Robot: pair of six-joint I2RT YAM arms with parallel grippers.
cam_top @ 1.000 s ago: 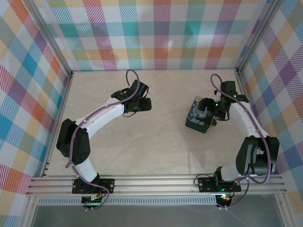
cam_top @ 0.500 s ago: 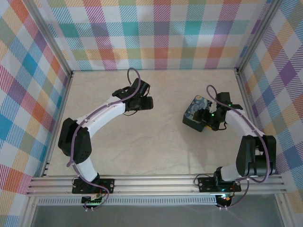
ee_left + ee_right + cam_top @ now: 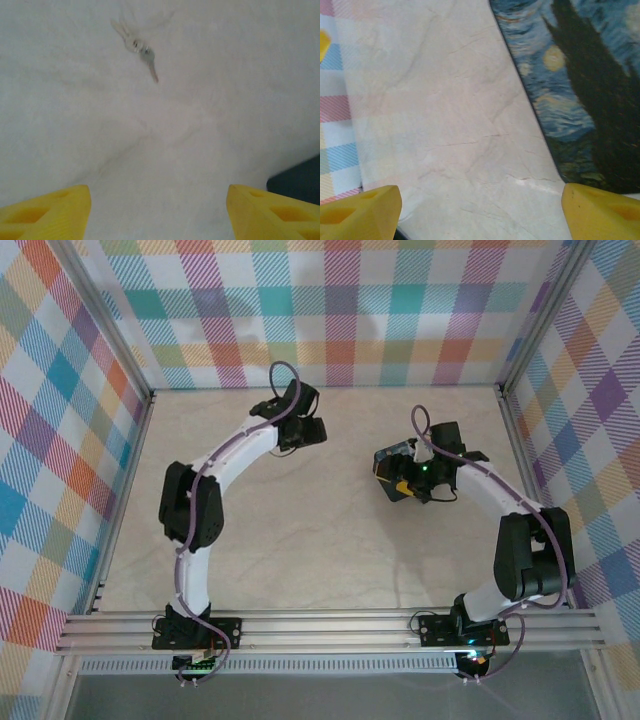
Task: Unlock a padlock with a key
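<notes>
Plainly, both tools stand open by the blue painted box (image 3: pixel 580 90), with nothing held.
Well to the left of the box, the left gripper (image 3: pixel 157 215) keeps its yellow fingers (image 3: pixel 45 212) spread wide above the pale table (image 3: pixel 200 150); the key (image 3: pixel 146 54) lies flat on that table ahead of them, clear of the box. Just beside the box's edge, the right gripper (image 3: pixel 480 212) hovers with its fingers likewise apart.
</notes>
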